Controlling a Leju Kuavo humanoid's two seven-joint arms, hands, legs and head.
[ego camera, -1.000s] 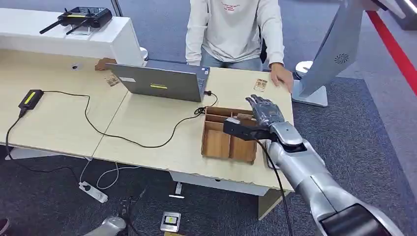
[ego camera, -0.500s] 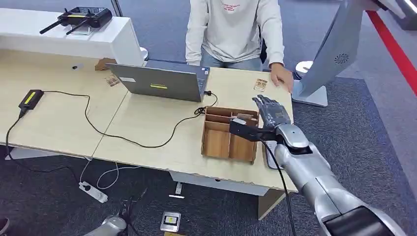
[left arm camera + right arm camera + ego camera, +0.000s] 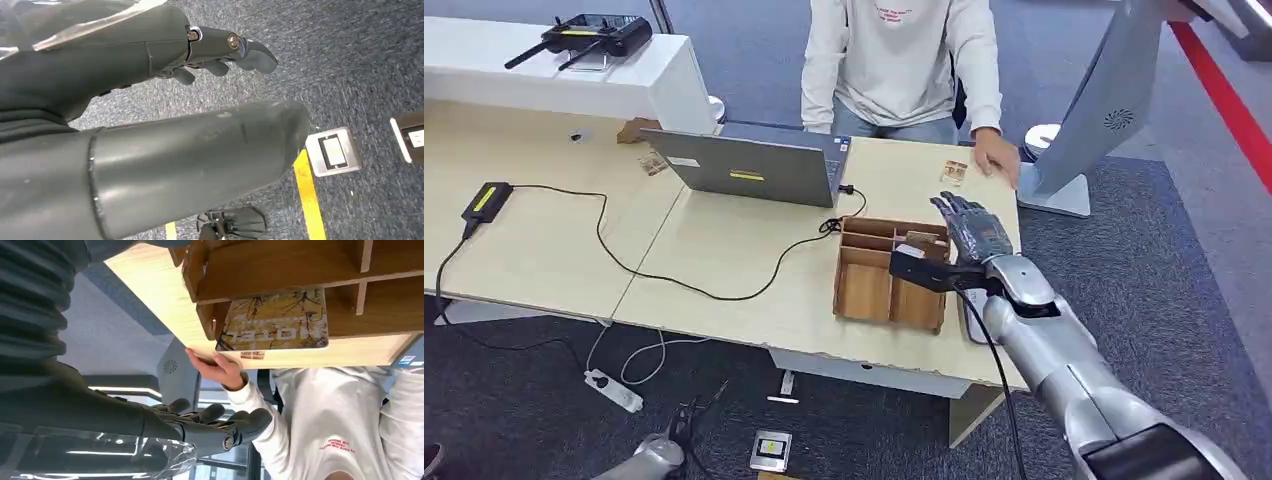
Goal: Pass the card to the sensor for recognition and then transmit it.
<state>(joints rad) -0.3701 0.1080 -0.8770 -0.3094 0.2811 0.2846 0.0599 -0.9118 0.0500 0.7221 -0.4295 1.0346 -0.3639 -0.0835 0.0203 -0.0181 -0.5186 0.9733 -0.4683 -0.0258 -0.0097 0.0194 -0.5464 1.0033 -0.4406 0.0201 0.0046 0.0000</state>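
The brown-and-gold patterned hotel card [image 3: 274, 320] stands in a far compartment of the brown wooden divided organizer box [image 3: 869, 290], leaning against its back wall; in the head view it is a small sliver at the box's far right [image 3: 919, 238]. Nothing holds it, so by my read the task has barely begun: pick-up, sensor pass and handover are all left. The robot's right hand [image 3: 970, 228] hovers just over the box's far right corner, fingers [image 3: 220, 417] stretched out and apart, empty, not touching the card. The left hand [image 3: 220, 50] hangs low over the grey carpet, fingers loosely extended, holding nothing. Another small patterned card [image 3: 953, 172] lies on the light wooden desk [image 3: 724, 260] farther back, just beside the hand [image 3: 998, 156] of a person in a white sweatshirt [image 3: 904, 60]. Which device is the sensor I cannot tell; a grey open laptop [image 3: 749, 165] sits left of the box.
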